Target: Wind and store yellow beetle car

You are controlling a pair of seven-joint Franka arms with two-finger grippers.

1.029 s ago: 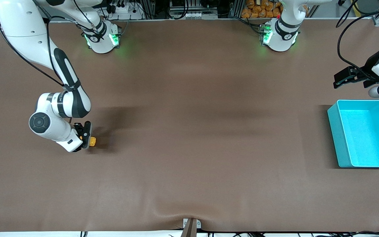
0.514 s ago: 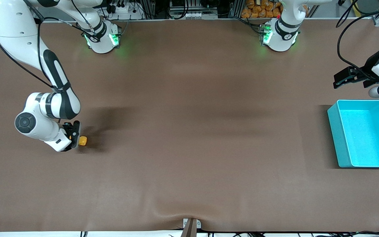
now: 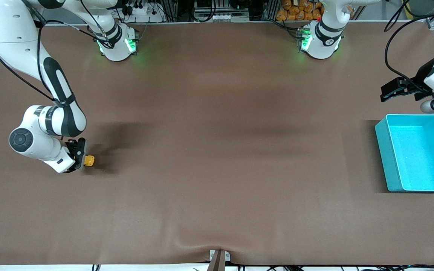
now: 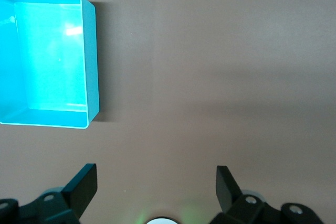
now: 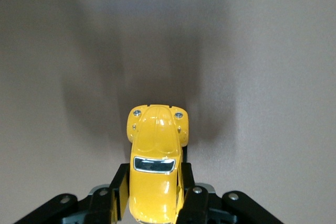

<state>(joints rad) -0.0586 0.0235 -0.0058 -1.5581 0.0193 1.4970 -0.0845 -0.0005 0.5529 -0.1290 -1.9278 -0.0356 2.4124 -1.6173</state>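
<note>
The yellow beetle car point(image 3: 89, 160) is low on the brown table toward the right arm's end. My right gripper point(image 3: 82, 158) is shut on it, fingers pressed against both sides. In the right wrist view the car point(image 5: 156, 167) sits between the black fingers point(image 5: 118, 190), nose pointing away from the wrist. The teal bin point(image 3: 414, 152) stands at the left arm's end of the table, empty; it also shows in the left wrist view point(image 4: 90, 66). My left gripper point(image 3: 390, 90) waits in the air beside the bin, open and empty, fingers point(image 4: 84, 184) wide apart.
The brown table cover point(image 3: 217, 150) has a raised wrinkle at its near edge by a small clamp point(image 3: 219, 258). Both arm bases point(image 3: 117, 43) stand along the farthest edge. Cables and equipment lie past that edge.
My right gripper has dragged the car along the table toward the right arm's end, a short way each step. The left arm has barely moved.
</note>
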